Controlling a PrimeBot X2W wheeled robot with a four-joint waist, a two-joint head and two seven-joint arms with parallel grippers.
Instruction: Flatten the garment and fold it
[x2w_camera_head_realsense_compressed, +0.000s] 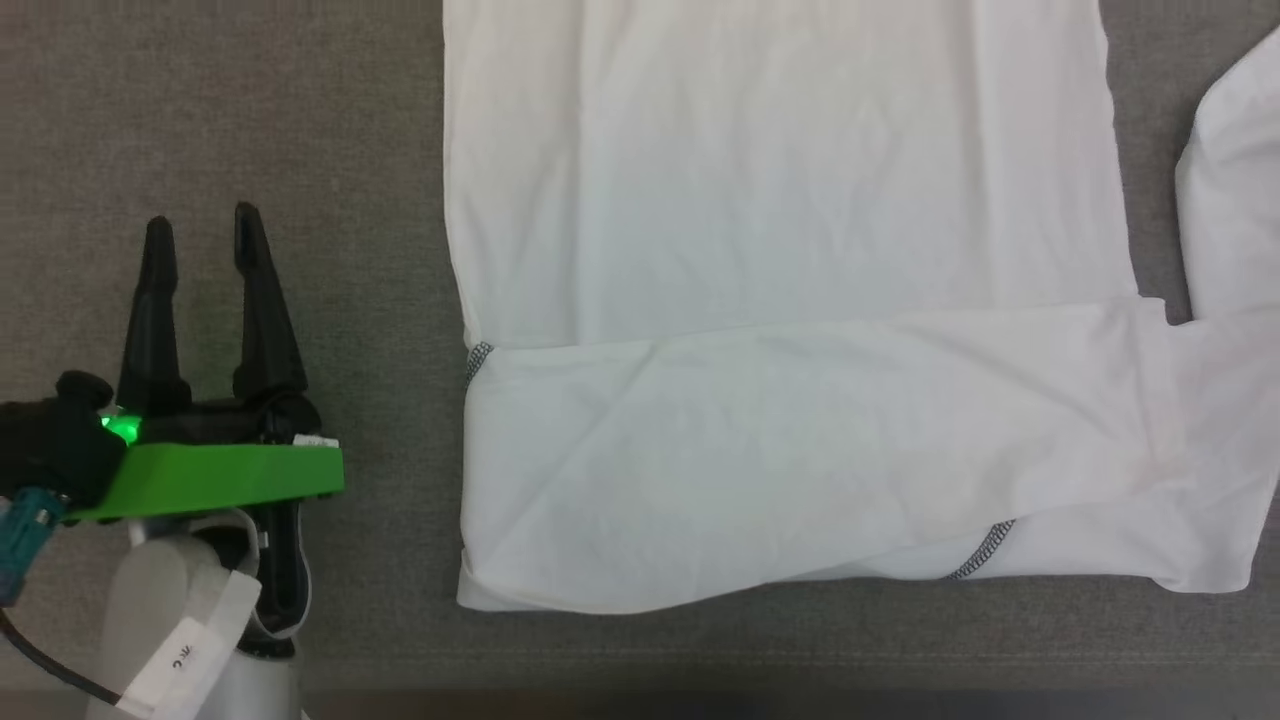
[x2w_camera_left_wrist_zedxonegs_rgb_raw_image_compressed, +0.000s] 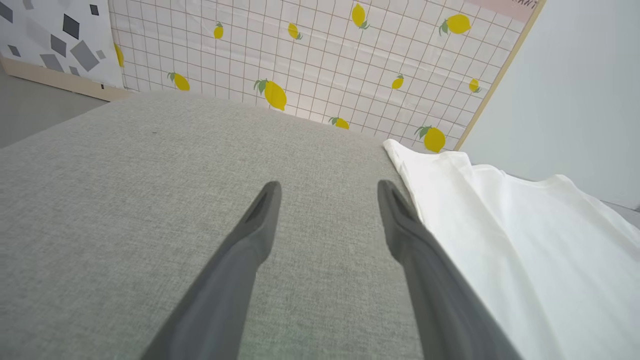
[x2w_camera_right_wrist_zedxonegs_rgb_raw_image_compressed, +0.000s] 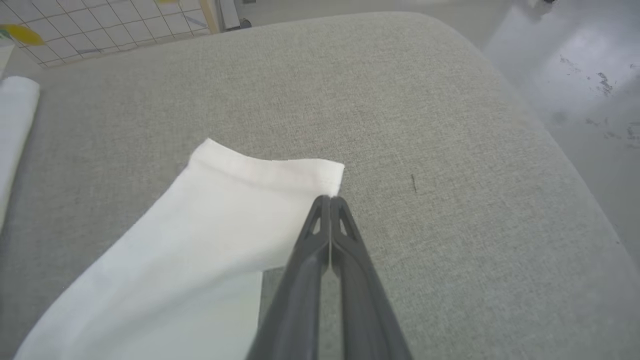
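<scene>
The garment (x2w_camera_head_realsense_compressed: 780, 200), a white T-shirt with grey stitching, lies spread on the grey padded surface (x2w_camera_head_realsense_compressed: 300, 150), its near part folded over in a band. My left gripper (x2w_camera_head_realsense_compressed: 202, 225) hovers open and empty over bare surface left of the garment. In the left wrist view the left gripper (x2w_camera_left_wrist_zedxonegs_rgb_raw_image_compressed: 327, 187) stands open beside the garment's (x2w_camera_left_wrist_zedxonegs_rgb_raw_image_compressed: 525, 240) edge without touching it. In the right wrist view my right gripper (x2w_camera_right_wrist_zedxonegs_rgb_raw_image_compressed: 330, 199) is shut at the hem corner of a sleeve of the garment (x2w_camera_right_wrist_zedxonegs_rgb_raw_image_compressed: 210, 225), with the fabric running in between its tips.
A lemon-patterned grid wall (x2w_camera_left_wrist_zedxonegs_rgb_raw_image_compressed: 310, 55) stands past the padded surface's far edge. On the right, the padded surface (x2w_camera_right_wrist_zedxonegs_rgb_raw_image_compressed: 450, 125) rounds off and drops to a glossy floor (x2w_camera_right_wrist_zedxonegs_rgb_raw_image_compressed: 575, 65). Bare surface stretches left of the garment.
</scene>
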